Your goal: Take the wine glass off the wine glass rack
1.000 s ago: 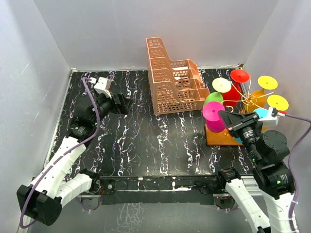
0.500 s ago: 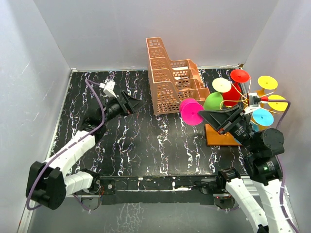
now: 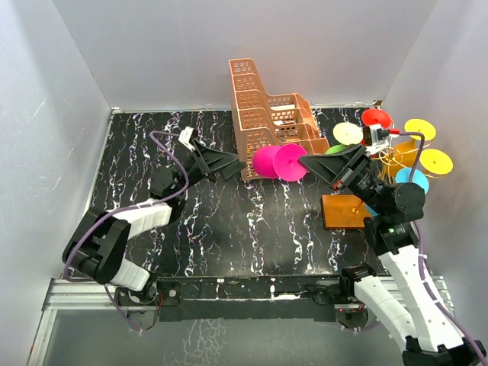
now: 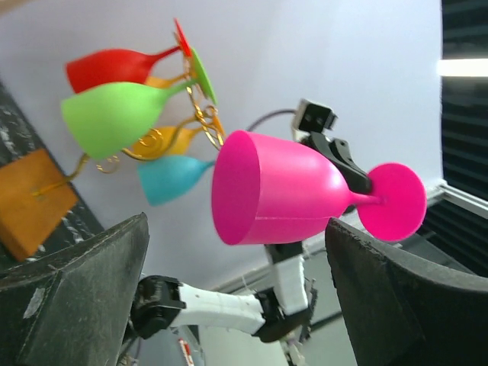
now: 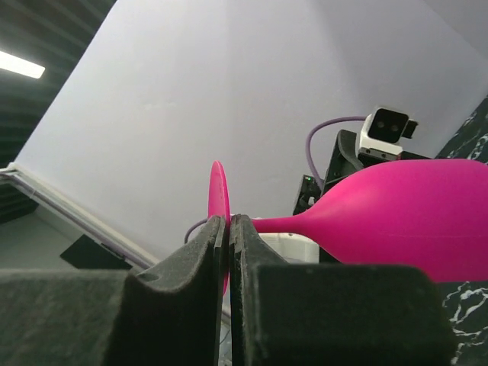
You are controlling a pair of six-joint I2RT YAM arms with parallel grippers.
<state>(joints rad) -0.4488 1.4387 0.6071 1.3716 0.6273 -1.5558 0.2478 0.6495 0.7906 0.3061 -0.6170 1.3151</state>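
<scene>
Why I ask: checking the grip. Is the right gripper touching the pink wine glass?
Touching. The right wrist view shows the right gripper shut on the disc foot of the pink wine glass, no gap either side.

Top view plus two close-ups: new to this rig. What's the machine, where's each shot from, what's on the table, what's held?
Two robot arms are bolted at the near edge of a black marbled table. The wide picture looks down from above and behind them; each close-up is from a camera on one wrist, its own fingers in frame. On the table: a peach-orange plastic lattice basket and the wine glass rack, an orange-brown board with gold wire hooks carrying coloured glasses. The right gripper is shut on the foot of a pink stemmed wine glass, held sideways, off the rack. The left gripper is open and empty, facing the glass's bowl.
</scene>
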